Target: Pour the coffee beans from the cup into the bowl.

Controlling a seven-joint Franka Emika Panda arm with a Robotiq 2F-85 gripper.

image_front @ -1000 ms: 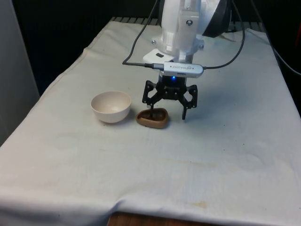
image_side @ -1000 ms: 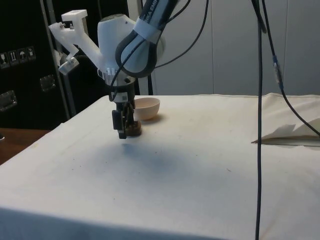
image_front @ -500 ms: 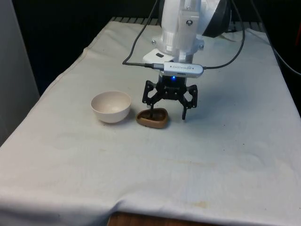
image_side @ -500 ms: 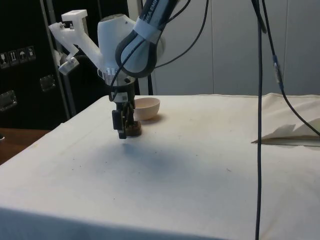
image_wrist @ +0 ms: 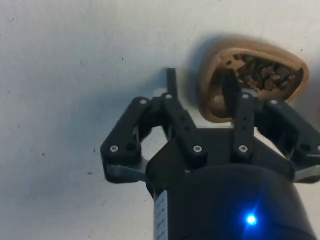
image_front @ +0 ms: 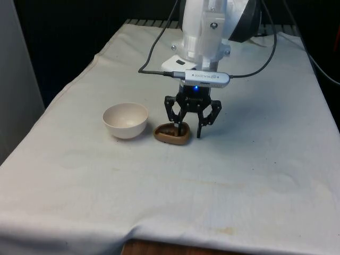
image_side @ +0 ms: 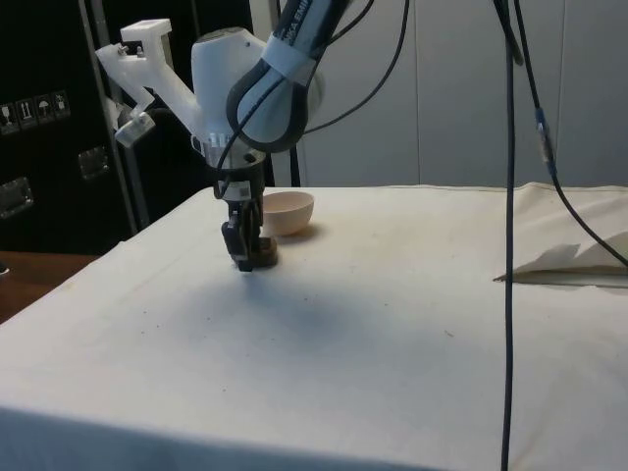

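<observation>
Though the pour has not begun, I have the end effector (image_front: 188, 132) down at the brown cup (image_front: 172, 133), which sits on the white-clothed tabletop (image_front: 239, 175) just to the right of the white bowl (image_front: 125, 120) in the front view. From the wrist camera, one finger (image_wrist: 231, 92) reaches inside the cup's rim, above the dark coffee beans (image_wrist: 262, 75), and the other finger (image_wrist: 171, 80) stands outside the cup wall, so the wall lies between them. There is a visible gap between the outer finger and the wall, so I read the end effector as partly closed around the wall but not yet clamped on it.

The cup rests flat on the cloth with its beans inside, and the bowl looks empty from here. In the side view, the end effector (image_side: 242, 257) is low at the cup (image_side: 261, 255), with the bowl (image_side: 287, 211) just beyond it.

By my judgement, nothing of the task proper is done. What is left is to finish the pinch on the cup wall, lift, carry it over the bowl and tip the beans in.
</observation>
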